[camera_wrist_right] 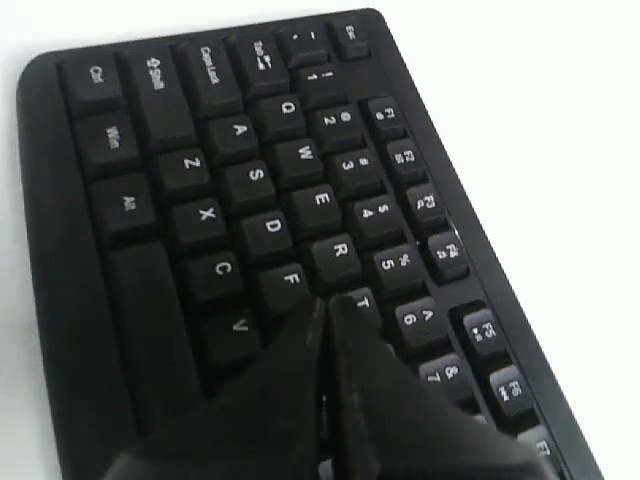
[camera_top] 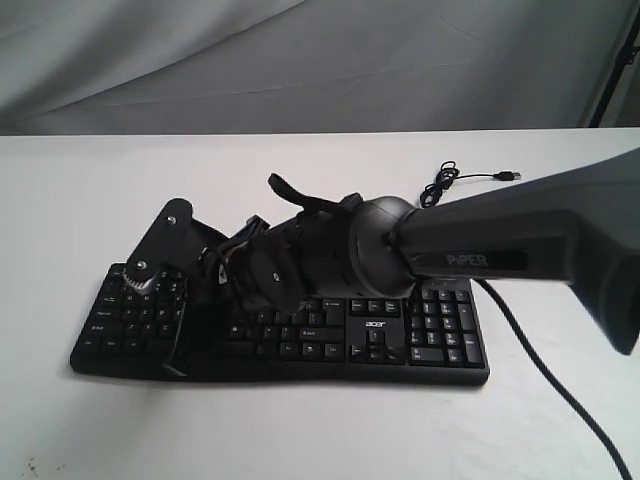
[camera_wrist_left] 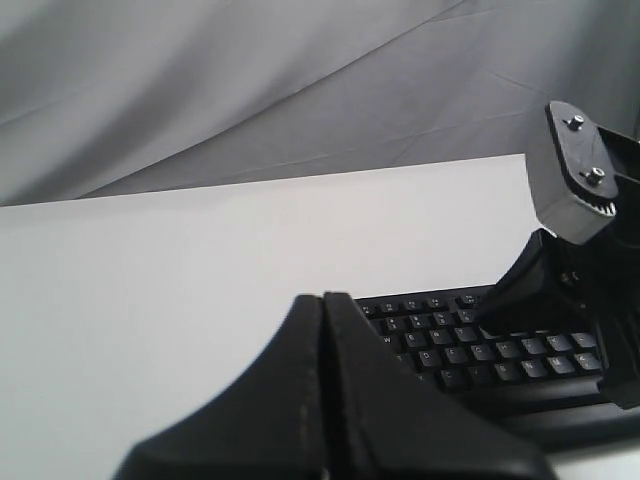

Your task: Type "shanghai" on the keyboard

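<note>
A grey cloth backdrop (camera_top: 300, 60) hangs behind a white surface (camera_top: 80, 180) on which the keyboard (camera_top: 440, 340), a wide black board with white-lettered keys and an acer logo, lies flat near the front edge, its number pad at the exterior view's right. The right arm (camera_top: 520, 240), marked PiPER, reaches in from the right and across the middle, covering much of the keyboard's centre and ending over its left half. The right arm's thin black cable (camera_top: 545, 375) trails off past the keyboard's right end, and the keyboard's own coiled cable and plug (camera_top: 510, 176) lie behind it. The right gripper (camera_wrist_right: 327, 303), its fingers pressed together into one point, stands directly over the letter rows, the tip next to the R, F and T keys; whether it touches a key cannot be told. The left gripper (camera_wrist_left: 322, 297), likewise pressed together and holding nothing, hangs above bare surface, with the keyboard lying beyond its tip and apart from it.
</note>
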Controlling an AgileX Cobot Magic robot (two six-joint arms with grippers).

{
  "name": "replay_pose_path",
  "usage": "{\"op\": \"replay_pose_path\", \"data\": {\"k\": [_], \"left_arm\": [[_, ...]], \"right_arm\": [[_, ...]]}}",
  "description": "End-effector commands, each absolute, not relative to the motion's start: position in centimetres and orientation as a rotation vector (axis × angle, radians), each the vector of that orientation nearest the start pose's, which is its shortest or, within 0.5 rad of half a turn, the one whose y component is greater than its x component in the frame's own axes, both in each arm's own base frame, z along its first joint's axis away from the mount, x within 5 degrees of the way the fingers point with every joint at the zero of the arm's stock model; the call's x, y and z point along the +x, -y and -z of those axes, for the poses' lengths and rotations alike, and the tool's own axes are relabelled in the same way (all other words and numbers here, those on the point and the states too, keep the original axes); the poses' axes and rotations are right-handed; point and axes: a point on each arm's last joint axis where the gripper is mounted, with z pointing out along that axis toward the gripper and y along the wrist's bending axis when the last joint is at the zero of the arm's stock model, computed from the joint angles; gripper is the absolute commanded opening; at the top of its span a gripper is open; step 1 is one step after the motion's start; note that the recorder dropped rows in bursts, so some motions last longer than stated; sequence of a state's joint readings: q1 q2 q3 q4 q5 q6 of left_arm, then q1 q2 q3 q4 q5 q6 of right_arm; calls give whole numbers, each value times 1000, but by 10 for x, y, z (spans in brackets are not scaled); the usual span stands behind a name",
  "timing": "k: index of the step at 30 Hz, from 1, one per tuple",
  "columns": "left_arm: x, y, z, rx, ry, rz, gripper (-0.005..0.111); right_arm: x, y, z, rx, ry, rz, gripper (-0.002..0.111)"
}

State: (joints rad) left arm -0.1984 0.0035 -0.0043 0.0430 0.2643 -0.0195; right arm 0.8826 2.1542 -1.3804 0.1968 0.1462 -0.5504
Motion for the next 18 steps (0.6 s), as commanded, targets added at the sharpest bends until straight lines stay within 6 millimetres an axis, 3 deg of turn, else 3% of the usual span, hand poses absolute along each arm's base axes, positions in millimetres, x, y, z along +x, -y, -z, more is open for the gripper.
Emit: {"op": "replay_pose_path", "data": {"k": [1, 18], "left_arm": [[54, 10, -190, 185, -1735, 124, 0], [54, 10, -190, 185, -1735, 124, 0]], "right_arm": [[289, -340, -123, -1406, -1970, -252, 0], [286, -347, -125, -1363, -1912, -266, 0]]}}
